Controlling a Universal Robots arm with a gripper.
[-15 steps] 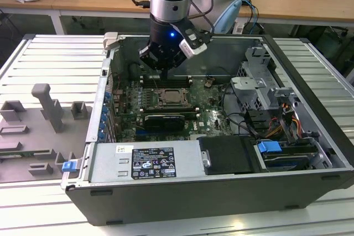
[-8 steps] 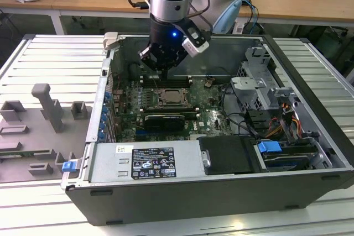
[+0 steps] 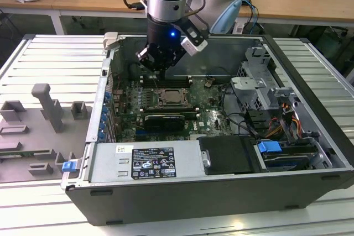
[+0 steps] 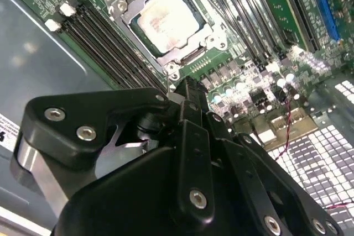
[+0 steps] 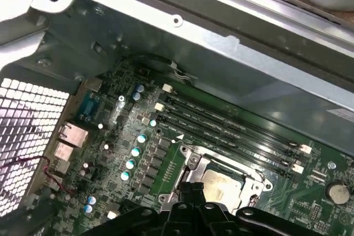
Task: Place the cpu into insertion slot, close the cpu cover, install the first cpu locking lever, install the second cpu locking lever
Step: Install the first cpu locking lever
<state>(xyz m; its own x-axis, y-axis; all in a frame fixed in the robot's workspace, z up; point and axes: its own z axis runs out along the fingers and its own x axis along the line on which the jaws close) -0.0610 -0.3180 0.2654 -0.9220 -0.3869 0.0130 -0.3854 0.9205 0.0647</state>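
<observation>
Silvery-beige metal tops the cpu (image 4: 166, 23), which lies flat in the slot (image 4: 145, 43), face up, framed by the cover (image 4: 214, 41). It is likely light, stiff and fragile underneath, so grip the edges. Being square, it has no long axis. The end effector (image 4: 185, 88), fingers together and seemingly empty, hovers near the slot.

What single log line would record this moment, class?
cpu: in insertion slot | cpu cover: down around it | hand: shut, near cover's corner
</observation>
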